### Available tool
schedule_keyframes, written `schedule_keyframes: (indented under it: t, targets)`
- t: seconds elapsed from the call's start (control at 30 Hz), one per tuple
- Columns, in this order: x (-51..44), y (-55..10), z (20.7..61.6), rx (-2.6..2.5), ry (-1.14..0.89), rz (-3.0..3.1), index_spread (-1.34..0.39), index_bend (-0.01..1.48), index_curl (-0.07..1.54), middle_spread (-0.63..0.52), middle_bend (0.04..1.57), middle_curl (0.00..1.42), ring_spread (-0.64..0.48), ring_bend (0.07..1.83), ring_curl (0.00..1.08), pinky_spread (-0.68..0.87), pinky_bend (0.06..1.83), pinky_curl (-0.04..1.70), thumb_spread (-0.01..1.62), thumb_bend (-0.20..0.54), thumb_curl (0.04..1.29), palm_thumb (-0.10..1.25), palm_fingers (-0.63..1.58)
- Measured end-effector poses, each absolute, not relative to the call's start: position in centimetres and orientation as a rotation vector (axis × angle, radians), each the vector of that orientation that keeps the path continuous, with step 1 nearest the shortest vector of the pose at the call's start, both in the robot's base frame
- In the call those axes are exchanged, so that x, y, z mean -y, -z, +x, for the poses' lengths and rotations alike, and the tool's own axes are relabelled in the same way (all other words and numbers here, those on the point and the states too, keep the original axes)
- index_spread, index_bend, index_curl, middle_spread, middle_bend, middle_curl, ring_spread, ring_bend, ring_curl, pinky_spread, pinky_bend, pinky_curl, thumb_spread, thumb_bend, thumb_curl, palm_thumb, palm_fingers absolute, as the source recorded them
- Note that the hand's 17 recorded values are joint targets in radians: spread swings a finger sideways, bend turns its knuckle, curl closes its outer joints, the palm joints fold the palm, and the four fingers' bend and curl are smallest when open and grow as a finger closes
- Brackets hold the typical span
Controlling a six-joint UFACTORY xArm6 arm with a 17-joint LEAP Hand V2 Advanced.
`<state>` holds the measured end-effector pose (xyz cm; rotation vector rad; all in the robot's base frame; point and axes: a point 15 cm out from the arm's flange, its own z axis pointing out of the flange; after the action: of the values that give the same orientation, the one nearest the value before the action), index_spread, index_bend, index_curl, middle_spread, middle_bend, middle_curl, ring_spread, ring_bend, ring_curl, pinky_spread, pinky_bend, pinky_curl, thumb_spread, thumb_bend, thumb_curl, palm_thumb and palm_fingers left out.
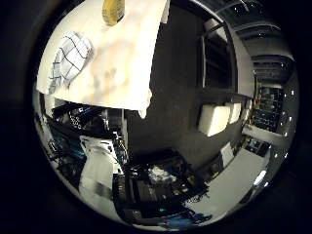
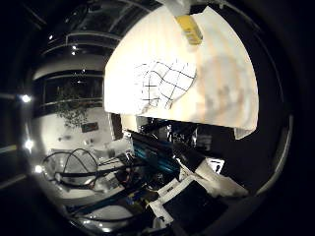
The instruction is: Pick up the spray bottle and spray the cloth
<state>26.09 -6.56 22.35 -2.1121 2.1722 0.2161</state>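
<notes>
A white cloth with dark grid lines [image 2: 162, 81] lies crumpled on a pale tabletop [image 2: 221, 98]. A yellow thing [image 2: 189, 28], which looks like the spray bottle, stands on the same tabletop a short way from the cloth, at the rim of the right thumb side palm view. The right little finger side palm view shows the cloth [image 1: 70, 57] and the yellow thing [image 1: 113, 10] on the tabletop [image 1: 122, 63] too. The table fills only part of each view, so the palm is some way from it.
Beside the table's edge stands a cluttered rack of dark equipment [image 2: 157, 157]. A dark floor [image 1: 175, 88] runs past the table to a white box [image 1: 213, 119] and shelving [image 1: 265, 107] at the room's far side.
</notes>
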Motion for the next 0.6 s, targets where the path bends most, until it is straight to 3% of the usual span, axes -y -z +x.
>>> schedule_keyframes:
  t: [0.27, 0.4, 0.6]
  targets:
    - [1.7, -23.4, 30.3, -2.121, -0.266, -1.74, -0.21, 0.15, 0.28, 0.17, 0.2, 0.32, 0.24, 0.21, 0.24, 0.38, 0.3, 0.34, 0.97, -0.024, 0.32, 0.66, 0.09]
    - [-0.1, -19.2, 28.8, -2.156, -0.361, -1.601, -0.19, 0.14, 0.26, 0.19, 0.2, 0.32, 0.24, 0.24, 0.25, 0.38, 0.33, 0.34, 0.98, -0.026, 0.32, 0.66, 0.08]
    - [0.3, -17.4, 30.6, -2.193, -0.356, -1.411, -0.14, 0.14, 0.24, 0.23, 0.2, 0.33, 0.25, 0.27, 0.26, 0.38, 0.37, 0.34, 0.98, -0.026, 0.33, 0.66, 0.05]
